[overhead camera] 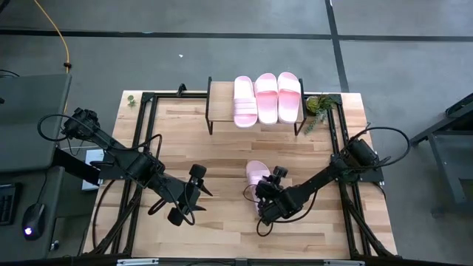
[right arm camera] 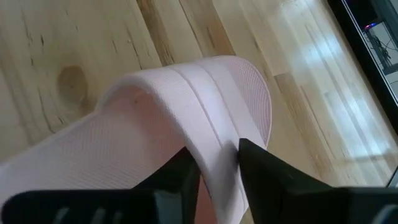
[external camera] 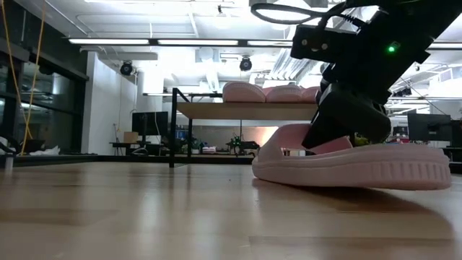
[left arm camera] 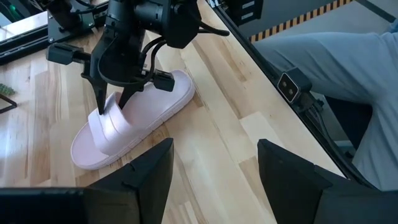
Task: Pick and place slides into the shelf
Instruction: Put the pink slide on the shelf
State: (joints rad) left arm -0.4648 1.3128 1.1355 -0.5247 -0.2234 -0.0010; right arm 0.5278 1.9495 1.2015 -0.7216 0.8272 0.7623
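Three slides (overhead camera: pixel 267 98) already sit side by side on top of the shelf (overhead camera: pixel 214 100) at the far edge of the surface (overhead camera: pixel 222 229). That fills its right part; one slot at the left end is bare. The fourth slide (overhead camera: pixel 256 176) is tilted on the surface, mid-right, well apart from the shelf.

Right claw (overhead camera: pixel 267 198) is down on this last slide, fingers (right arm camera: pixel 186 171) pinched narrow on its ribbed strap, one finger under the strap and one outside. Sole looks tilted in the low view, one end off the wood, so it is gripped but not yet fully lifted.

Left claw (overhead camera: pixel 194 193) hovers near surface centre, fingers spread wide, holding nothing, facing the last slide.

Judgement: about three quarters done. Left: lift, carry to shelf, set into the bare slot.
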